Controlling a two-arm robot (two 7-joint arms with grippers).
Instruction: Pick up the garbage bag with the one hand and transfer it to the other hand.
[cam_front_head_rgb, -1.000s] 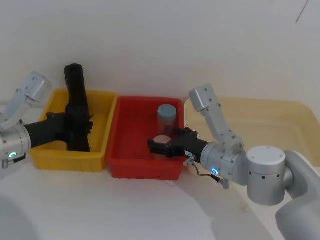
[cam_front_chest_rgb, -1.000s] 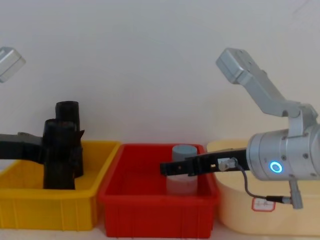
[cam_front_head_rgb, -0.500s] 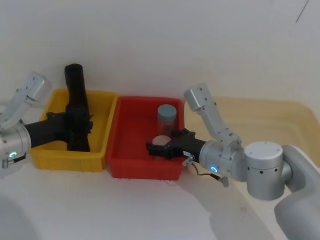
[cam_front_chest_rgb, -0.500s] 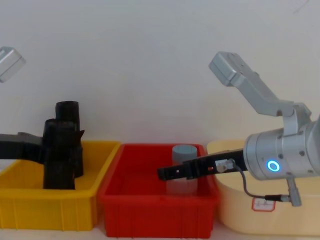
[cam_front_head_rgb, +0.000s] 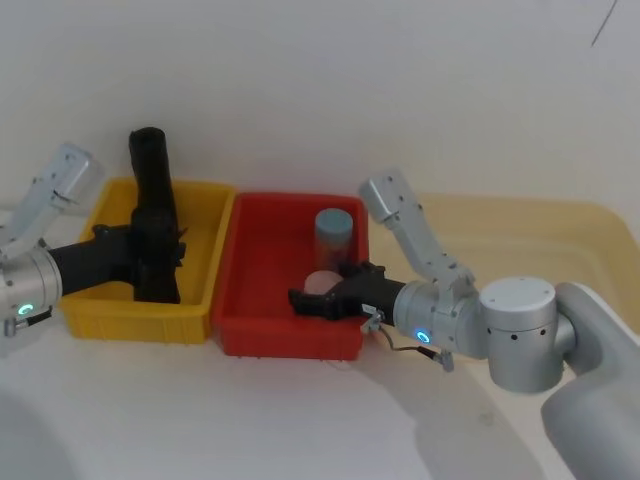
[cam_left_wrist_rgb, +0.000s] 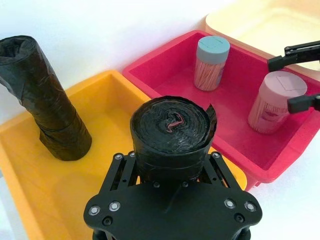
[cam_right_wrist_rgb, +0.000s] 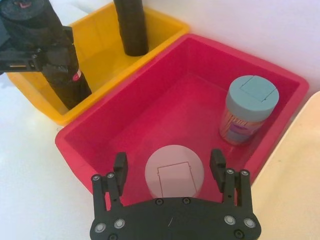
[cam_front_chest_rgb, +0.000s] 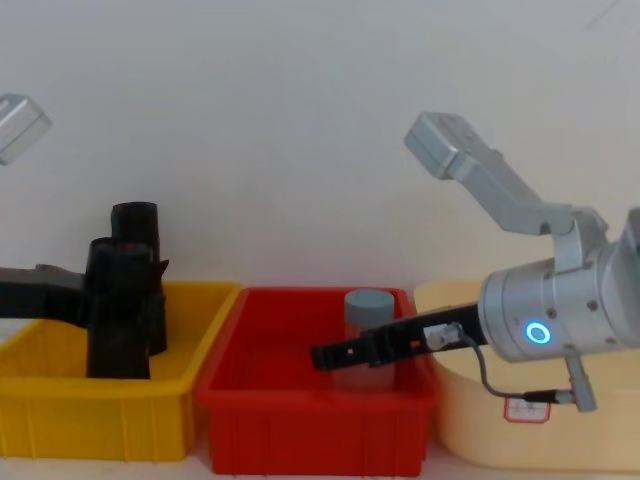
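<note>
Left tool (cam_front_head_rgb: 140, 257) clenched on the garbage bag (cam_left_wrist_rgb: 170, 125). The roll is upright in the yellow bin (cam_front_head_rgb: 135, 322), near the second black roll (cam_left_wrist_rgb: 45, 100). Right tool (cam_right_wrist_rgb: 169, 160) is spread wide, low in the red bin (cam_front_head_rgb: 285, 338), straddling a pink-lidded jar (cam_front_head_rgb: 322, 283). Handover is next. Best to lift the right tool clear of the jar, take a free stretch of roll, and clamp before the left lets go.

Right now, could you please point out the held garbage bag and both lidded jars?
garbage bag (cam_left_wrist_rgb: 171, 123), left wrist view, on its rolled end.
pink-lidded jar (cam_right_wrist_rgb: 175, 172), right wrist view, on its lid.
blue-lidded jar (cam_right_wrist_rgb: 252, 96), right wrist view, on its lid.
</note>
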